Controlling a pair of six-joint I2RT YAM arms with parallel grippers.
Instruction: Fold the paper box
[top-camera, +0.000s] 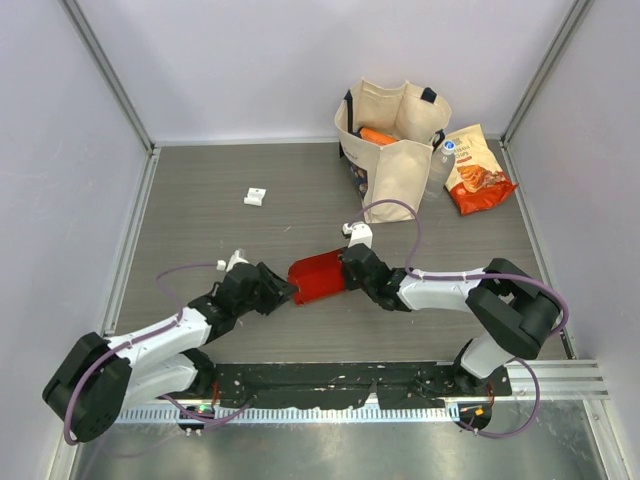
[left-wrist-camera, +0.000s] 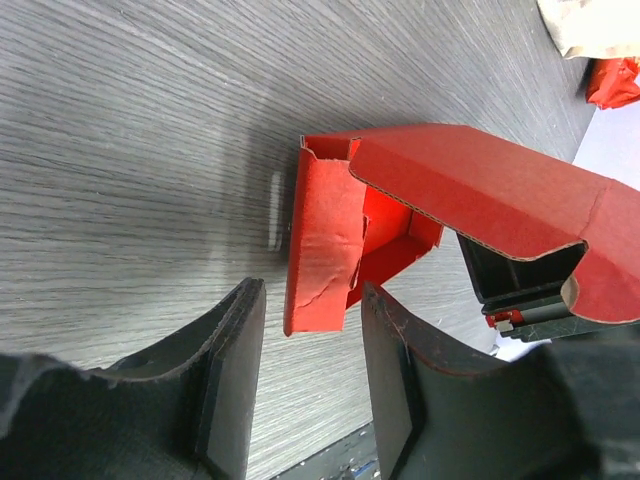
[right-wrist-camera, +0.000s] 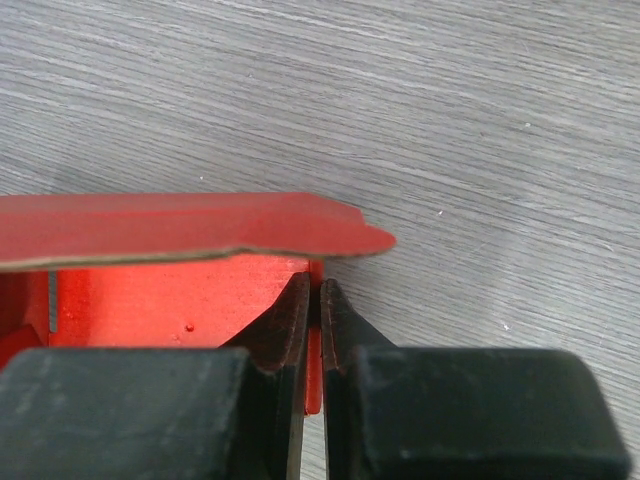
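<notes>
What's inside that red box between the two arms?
Through the open end of the paper box, only bare red card walls and a creased side flap show. The lid flap hides the rest.

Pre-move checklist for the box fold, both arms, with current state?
1. Right end effector pinching box wall: ok.
2. Left end effector open, side flap between its fingers: ok.
3. Side flap flat: not ok, creased.
4. Lid closed: not ok, open.
5. Tote bag and snack bag away from box: ok.
6. Box base flat on table: cannot tell.
</notes>
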